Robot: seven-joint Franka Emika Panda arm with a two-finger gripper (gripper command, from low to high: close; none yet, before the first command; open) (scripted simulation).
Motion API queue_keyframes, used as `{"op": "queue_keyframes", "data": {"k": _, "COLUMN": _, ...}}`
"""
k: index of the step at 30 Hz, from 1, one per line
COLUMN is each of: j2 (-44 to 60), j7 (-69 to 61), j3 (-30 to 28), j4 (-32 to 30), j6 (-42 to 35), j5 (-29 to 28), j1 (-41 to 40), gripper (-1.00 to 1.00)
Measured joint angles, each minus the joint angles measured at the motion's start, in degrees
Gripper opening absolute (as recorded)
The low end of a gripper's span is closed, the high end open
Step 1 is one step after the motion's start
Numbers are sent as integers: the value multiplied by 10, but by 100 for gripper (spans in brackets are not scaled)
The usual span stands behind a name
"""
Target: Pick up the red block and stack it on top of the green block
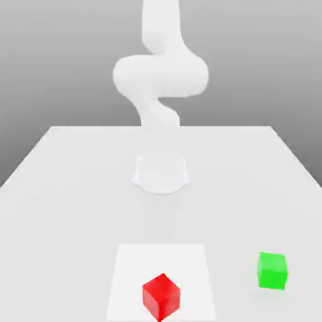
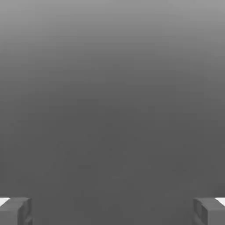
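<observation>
A red block sits near the front of the table on a lighter white square patch, turned so one corner points forward. A green block rests on the table toward the exterior view's right, apart from the red one. In the hand view my gripper is open, with its two grey fingertips wide apart and nothing between them, against a plain grey background. The white arm rises from its base at the table's middle and goes up out of the picture.
The white table stretches around the arm's base, with its far edge behind the arm and side edges slanting toward the front.
</observation>
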Motion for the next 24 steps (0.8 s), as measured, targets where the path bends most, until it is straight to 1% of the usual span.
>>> {"op": "queue_keyframes", "data": {"k": 7, "j2": 149, "j7": 151, "j3": 58, "j4": -29, "j6": 57, "j5": -26, "j1": -61, "gripper": 0}}
{"op": "queue_keyframes", "data": {"k": 13, "j2": 274, "j7": 281, "j3": 91, "j4": -54, "j6": 105, "j5": -53, "j1": -97, "gripper": 0}}
{"op": "queue_keyframes", "data": {"k": 19, "j2": 398, "j7": 405, "j3": 97, "j4": -79, "j6": 153, "j5": -71, "j1": -106, "gripper": 0}}
{"op": "queue_keyframes", "data": {"k": 24, "j2": 497, "j7": 484, "j3": 94, "j4": -100, "j6": 195, "j5": -53, "j1": -100, "gripper": 0}}
